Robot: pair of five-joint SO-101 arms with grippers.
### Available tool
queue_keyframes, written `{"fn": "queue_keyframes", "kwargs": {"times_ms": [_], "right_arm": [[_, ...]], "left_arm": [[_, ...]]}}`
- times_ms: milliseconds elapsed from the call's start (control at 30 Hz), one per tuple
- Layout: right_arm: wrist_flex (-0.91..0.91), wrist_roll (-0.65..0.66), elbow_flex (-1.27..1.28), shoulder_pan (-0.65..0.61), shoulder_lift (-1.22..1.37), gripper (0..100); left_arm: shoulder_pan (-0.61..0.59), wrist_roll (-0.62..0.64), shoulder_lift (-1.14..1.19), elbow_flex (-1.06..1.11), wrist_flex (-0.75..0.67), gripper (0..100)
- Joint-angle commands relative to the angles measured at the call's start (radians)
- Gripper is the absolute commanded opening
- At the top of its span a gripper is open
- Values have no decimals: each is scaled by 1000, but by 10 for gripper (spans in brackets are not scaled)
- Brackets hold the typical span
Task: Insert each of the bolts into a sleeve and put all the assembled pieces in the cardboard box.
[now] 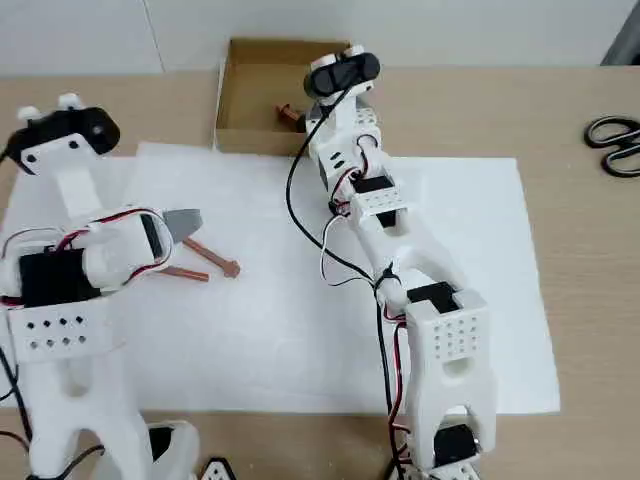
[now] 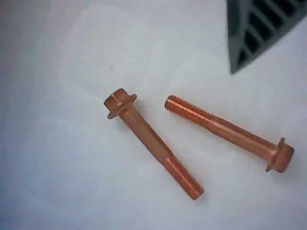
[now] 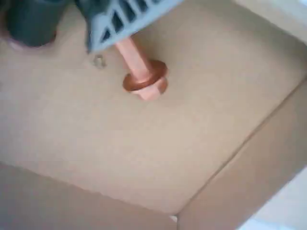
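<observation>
At the left, the left gripper is hanging over the white sheet; whether it is apart or together cannot be told. Its wrist view is showing the first bolt and the second bolt lying bare, near each other but not touching, heads pointing opposite ways. Farther right, the right gripper is sitting inside the cardboard box. Its wrist view is revealing a third bolt, shank running under the gripper, not gripped, beside the dark sleeve that the gripper holds.

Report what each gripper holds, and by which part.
Right gripper: a bolt in a sleeve, by the dark sleeve, head free, over the cardboard box. Left gripper: nothing; two bolts lie loose below.
</observation>
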Motion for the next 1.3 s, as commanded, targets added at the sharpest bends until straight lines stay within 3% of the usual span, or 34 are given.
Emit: {"fn": "queue_keyframes", "kwargs": {"times_ms": [0, 267, 733, 933, 1067, 1267], "right_arm": [[-5, 14, -49, -4, -35, 199], [506, 12, -44, -1, -371, 199], [1277, 14, -44, 61, -677, 199], [1632, 135, -44, 61, -688, 200], [1676, 137, -41, 67, -682, 201], [1583, 141, -37, 124, -676, 201]], "left_arm": [[-2, -9, -6, -24, 5, 316], [-2, -215, -6, -22, 5, 316], [-8, -215, -6, -24, 6, 316], [-8, -213, -6, -24, 6, 316], [-8, -213, -6, -24, 6, 316], [-8, -213, -6, -24, 5, 316]]}}
